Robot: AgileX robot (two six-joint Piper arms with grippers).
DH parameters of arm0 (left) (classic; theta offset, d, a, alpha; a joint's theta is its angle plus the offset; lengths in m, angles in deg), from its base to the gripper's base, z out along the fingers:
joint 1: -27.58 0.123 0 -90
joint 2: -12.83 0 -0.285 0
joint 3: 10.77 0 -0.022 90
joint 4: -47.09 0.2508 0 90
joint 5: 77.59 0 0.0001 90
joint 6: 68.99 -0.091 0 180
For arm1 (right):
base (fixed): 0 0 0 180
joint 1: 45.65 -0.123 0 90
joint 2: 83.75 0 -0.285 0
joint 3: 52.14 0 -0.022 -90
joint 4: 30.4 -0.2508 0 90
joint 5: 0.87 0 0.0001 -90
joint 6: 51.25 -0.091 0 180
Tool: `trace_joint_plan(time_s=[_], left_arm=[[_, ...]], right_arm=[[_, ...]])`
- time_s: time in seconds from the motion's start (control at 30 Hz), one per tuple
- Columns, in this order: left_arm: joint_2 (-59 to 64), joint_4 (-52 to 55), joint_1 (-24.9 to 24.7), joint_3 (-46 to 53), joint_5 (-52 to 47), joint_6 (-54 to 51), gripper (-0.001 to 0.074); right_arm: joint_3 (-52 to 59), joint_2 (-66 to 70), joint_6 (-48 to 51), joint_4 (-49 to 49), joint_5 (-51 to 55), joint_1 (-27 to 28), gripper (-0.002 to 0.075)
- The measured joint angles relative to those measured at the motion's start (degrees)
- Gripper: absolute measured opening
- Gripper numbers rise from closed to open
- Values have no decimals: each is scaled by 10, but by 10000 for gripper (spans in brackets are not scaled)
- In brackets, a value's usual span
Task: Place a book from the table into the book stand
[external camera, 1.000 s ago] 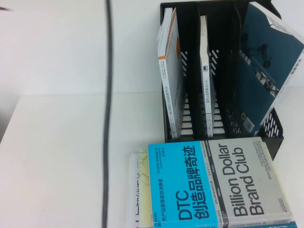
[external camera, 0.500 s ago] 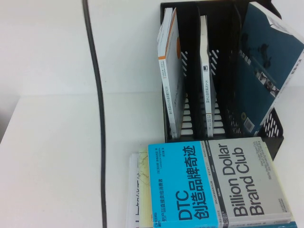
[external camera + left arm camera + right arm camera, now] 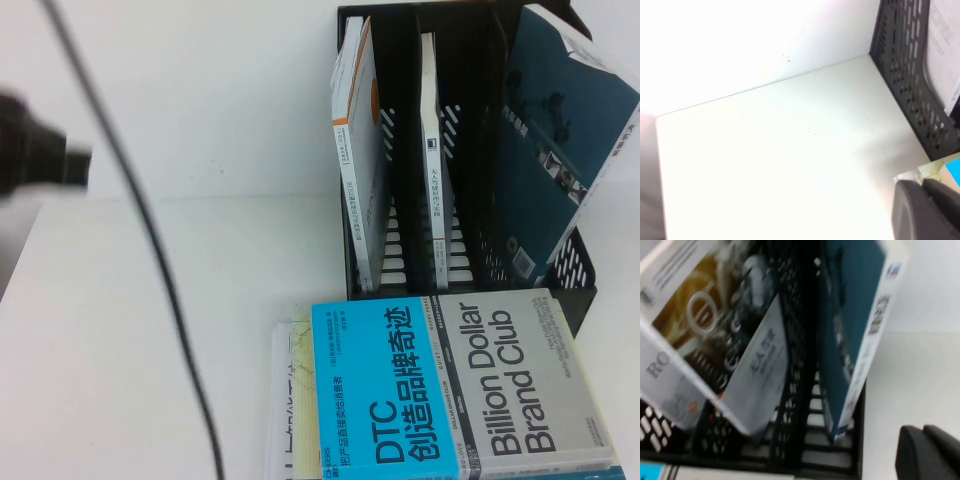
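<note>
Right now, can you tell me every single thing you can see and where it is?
table: one, white, under everything.
book stand: one, black mesh, far right part of the table.
book: one, dark teal-blue back showing, leaning in the stand's right slot.
white books: two, one with an orange-trimmed white spine in the left slot, one plain in the middle slot.
Billion Dollar Club book: one, cyan and grey, flat on the table in front of the stand, on top of paler books.
cable: one, black, hanging across the left side.
left gripper: one, dark, shut, above the left side of the table.
right gripper: one, dark, beside the stand.
</note>
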Motion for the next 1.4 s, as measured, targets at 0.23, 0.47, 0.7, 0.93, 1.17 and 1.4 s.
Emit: trace_joint_plan(time_s=[0.23, 0.47, 0.7, 0.93, 1.17, 1.4], left_arm=[[-118, -14, 0, 200, 145, 6, -1], [-150, -37, 0, 305, 238, 29, -1], [-150, -72, 0, 411, 446, 33, -1], [-150, -70, 0, 457, 517, 33, -1], [-150, -70, 0, 457, 535, 35, -2], [-150, -69, 0, 458, 539, 38, -2]], right_arm=[[87, -103, 31, -21, -29, -57, 6], [147, -253, 56, -22, 17, -66, 6], [235, -405, 48, -20, 68, -66, 6], [300, -486, 46, -19, 76, -66, 6], [310, -490, 46, -19, 80, -66, 6], [310, -490, 46, -19, 81, -66, 6]])
